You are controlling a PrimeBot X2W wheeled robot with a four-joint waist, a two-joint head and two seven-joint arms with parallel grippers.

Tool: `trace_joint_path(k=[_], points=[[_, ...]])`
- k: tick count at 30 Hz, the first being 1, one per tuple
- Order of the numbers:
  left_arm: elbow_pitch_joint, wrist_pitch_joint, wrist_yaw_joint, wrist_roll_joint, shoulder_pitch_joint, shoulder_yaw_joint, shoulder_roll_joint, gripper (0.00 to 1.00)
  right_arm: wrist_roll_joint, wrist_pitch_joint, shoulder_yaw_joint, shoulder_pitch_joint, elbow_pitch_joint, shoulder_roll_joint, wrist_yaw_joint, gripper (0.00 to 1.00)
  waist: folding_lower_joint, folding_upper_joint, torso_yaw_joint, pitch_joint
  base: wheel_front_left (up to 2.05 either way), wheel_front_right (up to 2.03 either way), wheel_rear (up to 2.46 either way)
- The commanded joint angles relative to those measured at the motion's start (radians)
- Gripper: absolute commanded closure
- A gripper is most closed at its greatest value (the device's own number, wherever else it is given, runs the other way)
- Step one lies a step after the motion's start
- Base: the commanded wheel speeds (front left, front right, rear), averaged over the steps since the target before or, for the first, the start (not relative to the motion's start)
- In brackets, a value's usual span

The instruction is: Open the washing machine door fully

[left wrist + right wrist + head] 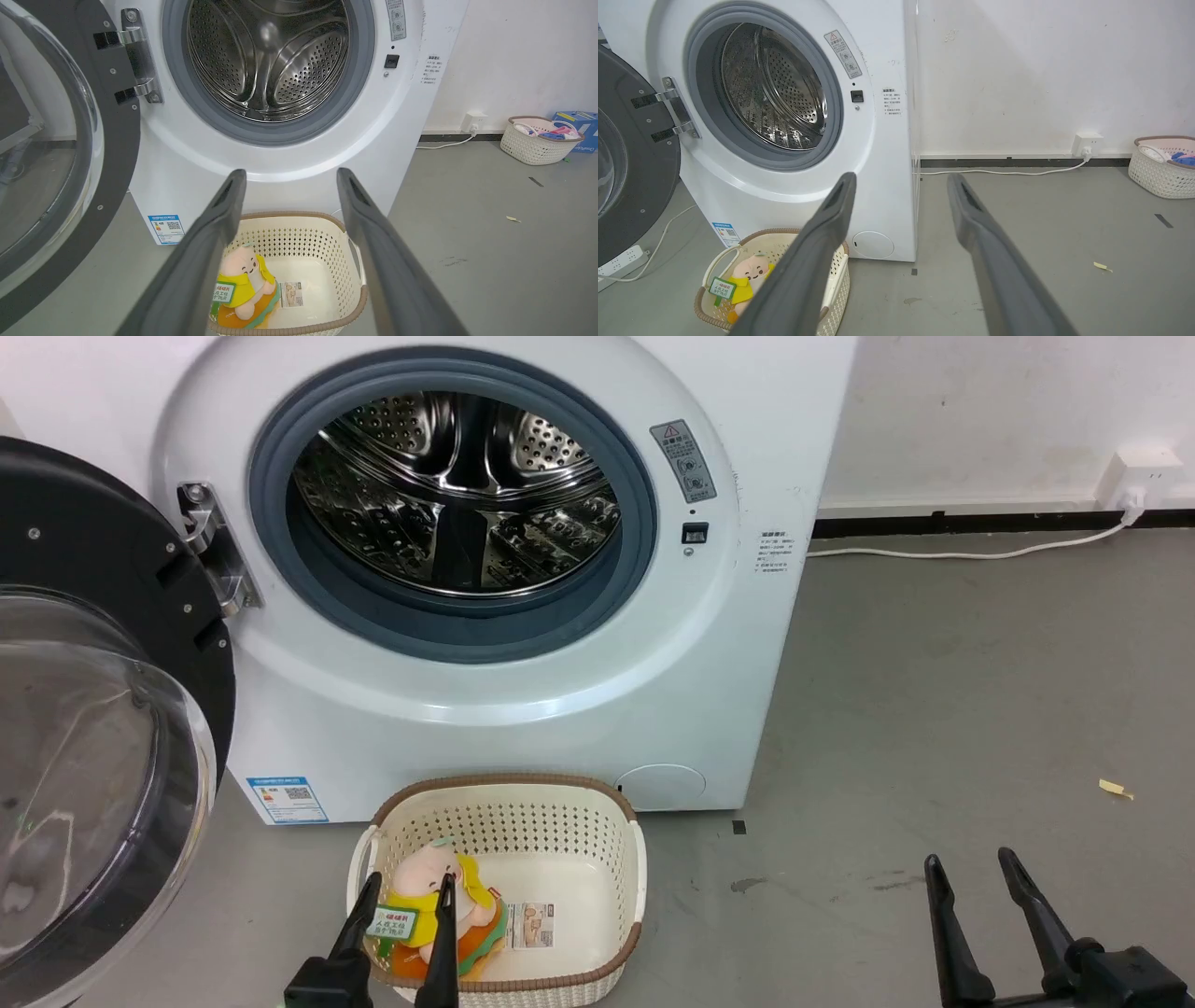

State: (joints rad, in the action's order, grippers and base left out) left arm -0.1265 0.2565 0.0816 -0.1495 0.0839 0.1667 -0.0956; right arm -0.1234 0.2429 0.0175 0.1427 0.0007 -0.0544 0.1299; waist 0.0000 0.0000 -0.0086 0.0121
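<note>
We are looking along the left gripper [289, 173], its fingers [205, 242] standing apart, toward the machine [299, 158]; its door [114, 149] is hanging swung wide at the view's left, and a basket [303, 240] is holding a toy [243, 280] below.

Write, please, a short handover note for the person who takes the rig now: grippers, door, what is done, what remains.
Left gripper: jaws open, empty, near the cream perforated plastic basket.
Right gripper: jaws open, empty, over the grey floor.
The round glossy black washing machine door is swung wide to the left of the big white washing machine; nothing touches it.
Done: opening, apparently.
Left: confirm the door is at its stop.
</note>
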Motion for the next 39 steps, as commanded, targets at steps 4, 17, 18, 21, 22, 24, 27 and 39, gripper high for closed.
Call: trace_joint_path(k=[4,17,18,21,22,24,27,39], points=[[-0.004,0.005,-0.009,0.013,-0.011,-0.006,0.009,0.00,0.005,0.007,0.000,-0.010,0.005,0.004,0.001,0.00,0.0000,0.0000,0.002,0.001,0.00,0.00,0.00],[-0.002,0.005,-0.023,0.013,-0.013,-0.021,0.021,0.00,0.003,0.008,-0.003,-0.016,0.010,0.004,0.001,0.00,0.0000,0.0000,0.004,0.001,0.00,0.00,0.00],[-0.003,-0.001,-0.019,0.013,-0.001,-0.019,0.019,1.00,0.000,0.000,-0.002,0.000,0.007,0.000,0.000,1.00,0.0000,0.0000,0.004,0.001,0.00,0.00,0.00],[-0.004,-0.001,-0.020,0.014,-0.001,-0.018,0.019,1.00,0.000,-0.001,-0.002,0.000,0.007,0.000,0.000,1.00,0.0000,0.0000,0.004,0.001,0.00,0.00,0.00],[-0.003,-0.003,-0.020,0.015,-0.002,-0.019,0.019,1.00,0.001,-0.003,-0.002,-0.001,0.007,0.000,0.000,1.00,0.0000,0.0000,0.004,0.001,0.00,0.00,0.00],[-0.001,-0.007,-0.021,0.017,-0.003,-0.022,0.020,1.00,0.003,-0.007,-0.003,-0.003,0.007,0.000,0.000,1.00,0.0000,0.0000,0.004,0.001,0.00,0.00,0.00],[0.003,-0.013,-0.023,0.020,-0.005,-0.025,0.020,1.00,0.006,-0.013,-0.003,-0.007,0.007,0.000,0.000,1.00,0.0000,0.0000,0.004,0.000,0.00,0.00,0.00],[0.014,-0.036,-0.028,0.032,-0.012,-0.038,0.023,1.00,0.017,-0.034,-0.004,-0.019,0.006,0.000,0.000,1.00,0.0000,0.0000,0.005,-0.001,0.00,0.00,0.00]])
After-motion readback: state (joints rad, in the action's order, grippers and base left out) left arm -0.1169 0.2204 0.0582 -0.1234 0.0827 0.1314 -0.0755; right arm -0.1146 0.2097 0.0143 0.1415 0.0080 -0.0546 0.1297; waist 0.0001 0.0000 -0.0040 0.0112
